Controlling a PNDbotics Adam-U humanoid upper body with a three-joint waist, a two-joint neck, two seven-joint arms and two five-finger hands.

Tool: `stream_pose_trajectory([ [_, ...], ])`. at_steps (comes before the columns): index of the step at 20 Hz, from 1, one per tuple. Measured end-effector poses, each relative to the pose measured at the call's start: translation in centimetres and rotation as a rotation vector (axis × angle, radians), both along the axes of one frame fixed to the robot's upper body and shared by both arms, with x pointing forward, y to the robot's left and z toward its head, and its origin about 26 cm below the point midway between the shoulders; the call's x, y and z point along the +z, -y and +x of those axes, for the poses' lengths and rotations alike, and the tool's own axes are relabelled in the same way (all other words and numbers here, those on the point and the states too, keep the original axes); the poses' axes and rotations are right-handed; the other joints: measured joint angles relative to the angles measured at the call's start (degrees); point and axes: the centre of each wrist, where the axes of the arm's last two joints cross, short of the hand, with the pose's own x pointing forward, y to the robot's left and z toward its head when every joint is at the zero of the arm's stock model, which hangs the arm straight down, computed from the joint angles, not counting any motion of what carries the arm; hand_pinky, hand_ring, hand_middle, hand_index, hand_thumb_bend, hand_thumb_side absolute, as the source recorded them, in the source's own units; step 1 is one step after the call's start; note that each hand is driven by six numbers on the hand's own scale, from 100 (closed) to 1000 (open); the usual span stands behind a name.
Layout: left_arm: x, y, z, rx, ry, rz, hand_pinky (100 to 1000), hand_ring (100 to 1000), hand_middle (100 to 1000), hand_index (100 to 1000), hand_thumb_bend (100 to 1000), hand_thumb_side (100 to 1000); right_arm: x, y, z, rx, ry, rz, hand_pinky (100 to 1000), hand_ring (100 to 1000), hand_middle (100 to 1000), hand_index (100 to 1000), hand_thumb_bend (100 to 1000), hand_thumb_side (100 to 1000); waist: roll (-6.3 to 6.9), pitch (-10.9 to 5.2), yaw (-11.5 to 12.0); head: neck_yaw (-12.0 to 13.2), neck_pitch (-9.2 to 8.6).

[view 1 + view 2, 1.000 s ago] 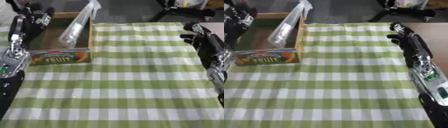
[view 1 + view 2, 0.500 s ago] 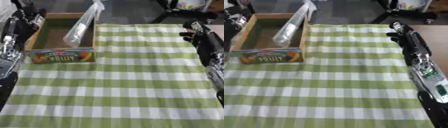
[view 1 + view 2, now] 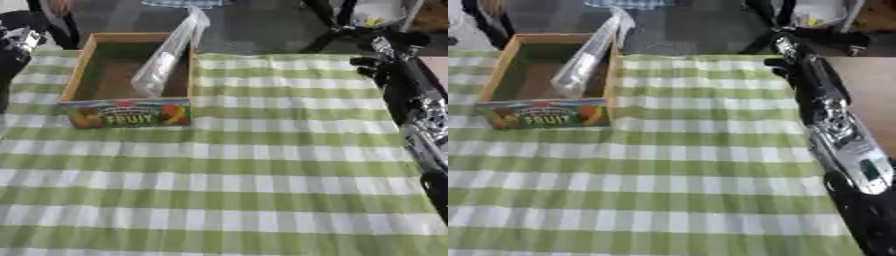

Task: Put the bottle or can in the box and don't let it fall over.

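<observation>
A wooden box (image 3: 80, 65) with a "FRUIT" label on its front wall stands at the back left of the table. A clear plastic bottle (image 3: 166, 57) is inside it, tilted, with one end on the box floor and the other sticking out past the far right corner. My right hand (image 3: 374, 67) hangs at the table's far right edge, open and holding nothing, well apart from the box. Only a piece of my left arm and hand (image 3: 16, 42) shows at the upper left edge, left of the box.
A green and white checked cloth (image 3: 227, 170) covers the table. My right forearm (image 3: 842, 135) runs along the right side. Dark floor, chair legs and a person's clothing lie beyond the far edge.
The whole picture has shifted, so the camera has moved and the box now shows further right. The bottle keeps its lean in the box. My left arm has slid to the picture's edge.
</observation>
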Motion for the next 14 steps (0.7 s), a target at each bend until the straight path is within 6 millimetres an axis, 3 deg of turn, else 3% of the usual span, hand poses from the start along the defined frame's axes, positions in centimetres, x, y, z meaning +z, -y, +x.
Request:
stream_pose_trajectory([
  [7, -0.9, 0.1, -3.1, -0.048, -0.021, 0.037, 1000, 703, 758, 804, 389, 520, -0.4, 0.3, -0.1, -0.002, -0.009, 0.003, 905, 803, 857, 853, 100, 774, 0.56, -2.71, 0.53, -0.74, 1.51],
  [14, -3.0, -0.1, -5.6, -0.092, -0.064, 0.041, 1000, 673, 753, 818, 353, 550, -1.0, 0.6, -0.2, -0.012, -0.019, 0.007, 904, 803, 858, 853, 100, 765, 1.11, -5.13, 0.78, -1.75, 3.93],
])
